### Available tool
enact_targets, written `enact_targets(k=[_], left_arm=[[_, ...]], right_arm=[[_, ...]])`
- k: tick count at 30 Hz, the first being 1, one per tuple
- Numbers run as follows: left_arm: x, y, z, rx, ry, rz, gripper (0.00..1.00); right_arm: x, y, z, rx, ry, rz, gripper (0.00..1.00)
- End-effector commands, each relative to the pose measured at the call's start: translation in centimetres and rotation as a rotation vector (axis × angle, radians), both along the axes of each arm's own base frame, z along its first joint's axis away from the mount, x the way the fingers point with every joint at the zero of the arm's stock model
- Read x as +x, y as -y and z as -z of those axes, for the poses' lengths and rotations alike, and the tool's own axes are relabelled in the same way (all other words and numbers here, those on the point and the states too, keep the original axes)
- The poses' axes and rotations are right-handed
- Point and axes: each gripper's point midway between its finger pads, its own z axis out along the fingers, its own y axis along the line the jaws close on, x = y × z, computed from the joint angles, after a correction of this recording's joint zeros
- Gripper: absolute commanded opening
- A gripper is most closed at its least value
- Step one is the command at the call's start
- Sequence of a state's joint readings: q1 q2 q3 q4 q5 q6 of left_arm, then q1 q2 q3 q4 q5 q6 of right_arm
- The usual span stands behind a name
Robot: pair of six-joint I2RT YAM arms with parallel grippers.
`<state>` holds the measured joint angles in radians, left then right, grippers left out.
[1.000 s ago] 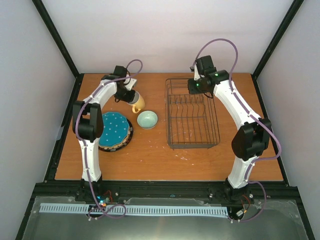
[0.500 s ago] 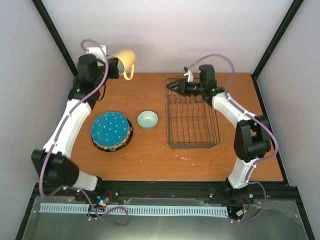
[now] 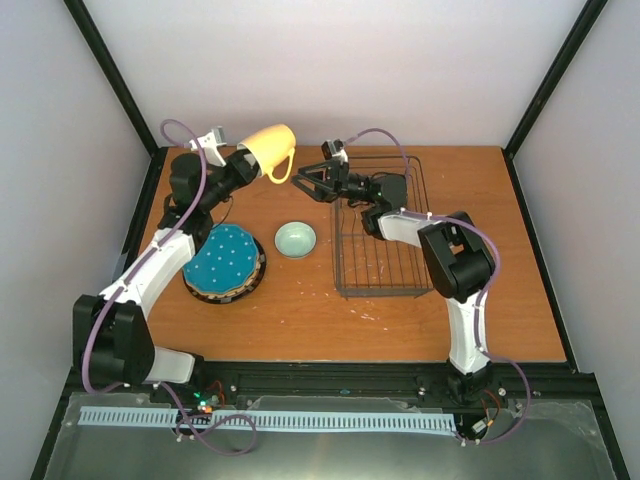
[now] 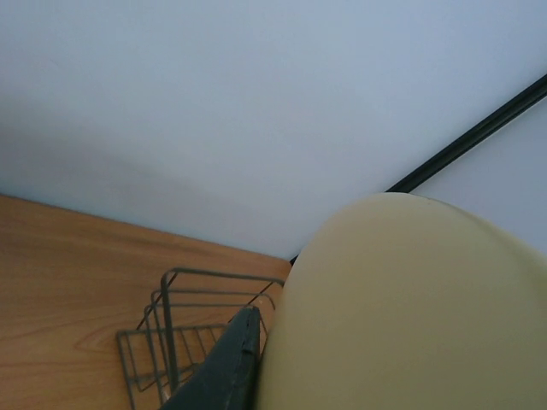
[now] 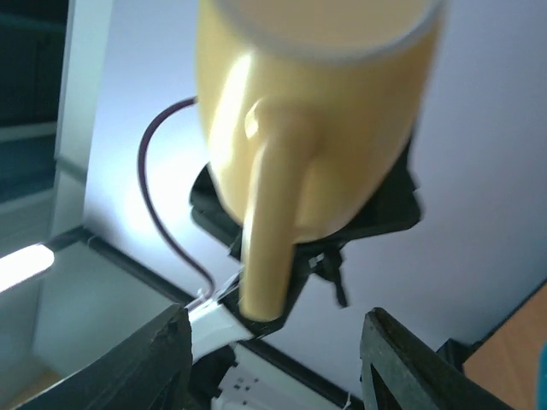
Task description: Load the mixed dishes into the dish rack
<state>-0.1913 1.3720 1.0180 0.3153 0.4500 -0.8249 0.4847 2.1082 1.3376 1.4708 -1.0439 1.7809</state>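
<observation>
Got the pale yellow glossy mug [image 3: 270, 150] up in the air, left of the dark wire dish rack [image 3: 386, 293], pinched in the left gripper [image 3: 243, 162]. Right gripper [image 3: 312, 183] spread open beside its handle, probably a handoff. Centre up, close firmly, then release the left.

I'm looking into a lab test cell: plain white walls [image 3: 350, 70], black frame posts [image 3: 112, 75], a wooden counter [image 3: 300, 310].

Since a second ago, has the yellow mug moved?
Yes. The mug has gone up off the table and farther back from the green bowl, which stayed put.
</observation>
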Motion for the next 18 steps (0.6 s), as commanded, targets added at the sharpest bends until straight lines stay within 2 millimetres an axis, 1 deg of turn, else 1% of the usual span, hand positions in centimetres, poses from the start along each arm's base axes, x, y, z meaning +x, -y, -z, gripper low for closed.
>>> enact_targets(k=[1,3,5,10,12,16,18], left_arm=[[-2.5,0.0,-9.8,-0.079,0.279,0.025,0.01],[-2.5,-0.1,-9.9,-0.074,0.283,0.019,0.01],[-2.6,-0.1,-9.7,-0.066,0.284,0.018,0.01],[-3.1,-0.3,-9.5,-0.053,0.28,0.011,0.01],[-3.4,-0.4,-9.2,-0.049,0.275,0.006,0.01],[-3.8,-0.6,-8.2,-0.025,0.265,-0.007,0.01],[-3.9,-0.6,-7.6,-0.016,0.253,-0.012,0.01]], right_arm=[[-5.9,0.7,-4.9,0.085,0.169,-0.109,0.54],[-6.6,0.1,-4.9,0.077,0.169,-0.139,0.54],[-6.6,-0.1,-5.1,0.077,0.173,-0.151,0.54],[-6.0,-1.0,-6.0,0.102,0.188,-0.162,0.53],[-5.4,-1.3,-6.3,0.117,0.184,-0.149,0.52],[-4.1,-2.4,-7.3,0.1,0.215,-0.112,0.51],[-4.0,-3.2,-7.6,0.081,0.244,-0.118,0.49]])
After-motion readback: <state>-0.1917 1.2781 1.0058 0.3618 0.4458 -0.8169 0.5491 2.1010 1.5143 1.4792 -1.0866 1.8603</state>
